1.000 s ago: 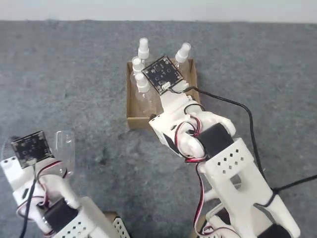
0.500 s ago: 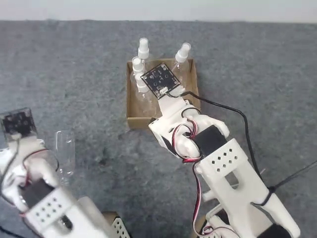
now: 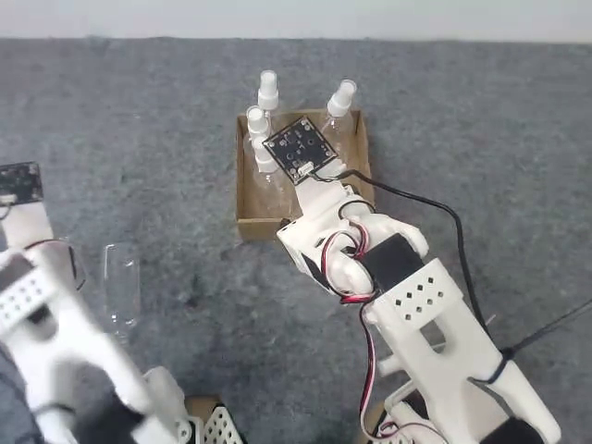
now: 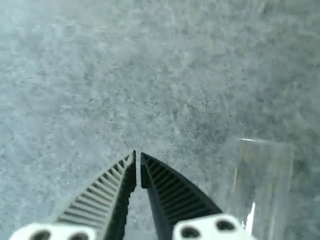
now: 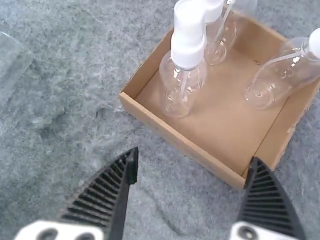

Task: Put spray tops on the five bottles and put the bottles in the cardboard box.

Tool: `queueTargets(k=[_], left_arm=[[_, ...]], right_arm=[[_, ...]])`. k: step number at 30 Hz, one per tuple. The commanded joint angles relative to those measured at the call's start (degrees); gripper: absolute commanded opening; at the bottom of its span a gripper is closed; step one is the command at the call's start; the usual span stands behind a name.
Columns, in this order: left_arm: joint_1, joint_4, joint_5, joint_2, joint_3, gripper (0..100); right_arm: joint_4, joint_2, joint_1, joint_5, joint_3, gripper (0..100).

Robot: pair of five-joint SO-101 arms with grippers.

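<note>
Right pincer (image 5: 194, 157), its ribbed black fingers (image 5: 107, 190) spread wide, is held over the near wall of the shallow square cardboard box (image 5: 170, 127), where 4 clear plastic bottles (image 5: 182, 82) with white spray tops (image 5: 189, 37) are stood. Left pincer (image 4: 138, 156) is clenched empty above the fuzzy grey surface (image 4: 75, 75), beside a 5th clear bottle (image 4: 262, 185) laid flat.

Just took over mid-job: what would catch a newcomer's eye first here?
The cardboard box at top centre, four topped bottles standing in it, with the open right gripper over its near edge. Then a clear bottle with no top lying on the carpet at the left, beside the shut left gripper.
</note>
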Motion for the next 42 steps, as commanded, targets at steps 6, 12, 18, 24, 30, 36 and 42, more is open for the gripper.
queueTargets(k=[6,12,18,24,30,36,42], left_arm=[[2.55,-1.85,-4.57,26.11,-17.98,2],[6.24,-1.58,-4.48,35.69,-22.73,2],[10.55,4.40,-4.48,35.78,-22.46,2],[15.21,11.25,-4.40,35.78,-22.46,2],[19.87,17.49,-4.40,35.78,-22.37,2],[25.05,22.68,-0.97,35.78,-22.37,2],[31.30,27.78,1.85,35.78,-22.37,2]], right_arm=[[-1.36,-2.86,-0.13,-0.35,-0.70,28.1],[-1.36,-3.03,-0.04,-0.26,-0.62,28.1],[-1.27,-3.38,-0.04,-0.18,-0.62,28.1],[-1.27,-3.38,0.31,-0.18,-0.62,28.1],[-1.27,-3.38,4.53,-0.09,-1.41,28.1],[-1.27,-3.38,6.20,-0.09,-1.85,28.3],[-1.27,-3.38,6.29,-0.09,-1.85,28.4]])
